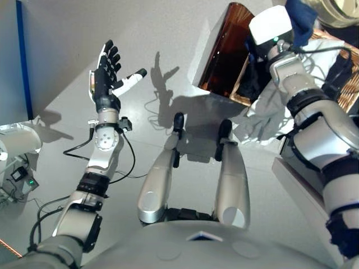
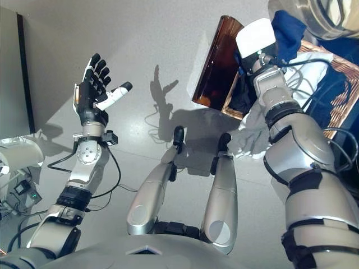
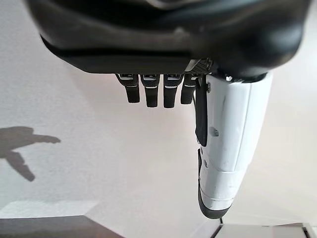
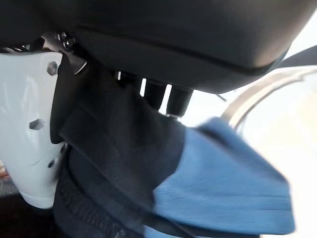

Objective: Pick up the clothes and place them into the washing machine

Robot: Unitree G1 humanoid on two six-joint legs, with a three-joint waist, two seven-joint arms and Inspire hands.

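Clothes for this load are split between two places: a blue garment (image 4: 223, 183) is pinched in the right hand (image 4: 148, 59), whose fingers and white-covered thumb curl round the dark and blue folds, while the rest, white (image 2: 305, 70) and dark pieces, lie heaped in the wicker basket (image 2: 342, 95) on the floor at the robot's right. The right arm is raised high so the cloth hangs free of the basket rim and close to the washing machine's round door (image 2: 322, 17), whose metal ring shows just beyond the garment (the drum opening itself is mostly out of view). That height reads as a lift meant to carry the piece over the lip and not drag it. A brown translucent panel (image 2: 216, 61) stands tilted against the basket's left side, out of the arm's path. The left hand (image 1: 107, 70) is held up over bare floor well away from the basket, fingers straight and thumb spread, holding nothing; it seems parked there to keep clear of the working arm. Judging by the basket, most of the task is not yet done
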